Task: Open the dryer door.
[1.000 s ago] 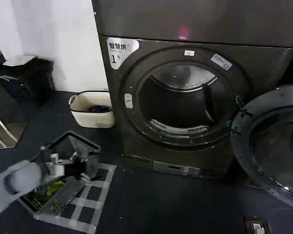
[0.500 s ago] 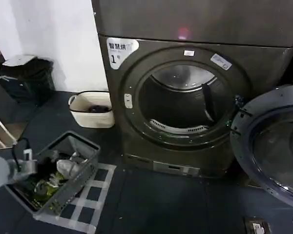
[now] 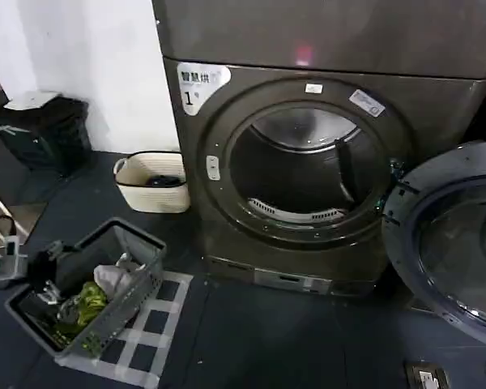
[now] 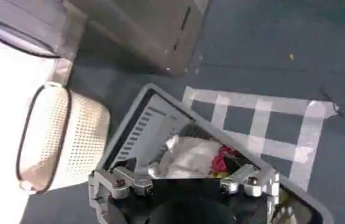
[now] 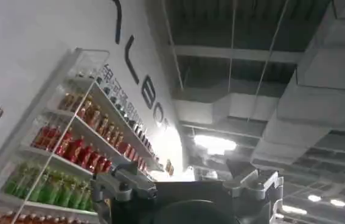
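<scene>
Closest in, by the left wrist view: left end effector, fingers spread, gripping nothing, poised above the grey laundry basket and its crumpled clothes. Withdrawn over the last second from above the basket's middle to the far left fringe of the head view, leaving most of the basket exposed on the floor beside the taped grid, the fingers still over its left edge. Reads as a retreat after finished work, not an approach.

Right end effector: fingers likewise apart and empty, aimed up at ceiling ducts and a shelf of bottles; parked, well away from the machine.

Farther back on the right: the dryer door, swung fully out from the machine, inner rim facing the room, hinged beside the drum opening. Same position as a second ago, drum interior plainly visible. Judged from that: task goal already met, nothing left but stowing the arms.

Farthest, against the wall: a white wicker basket, untouched.
</scene>
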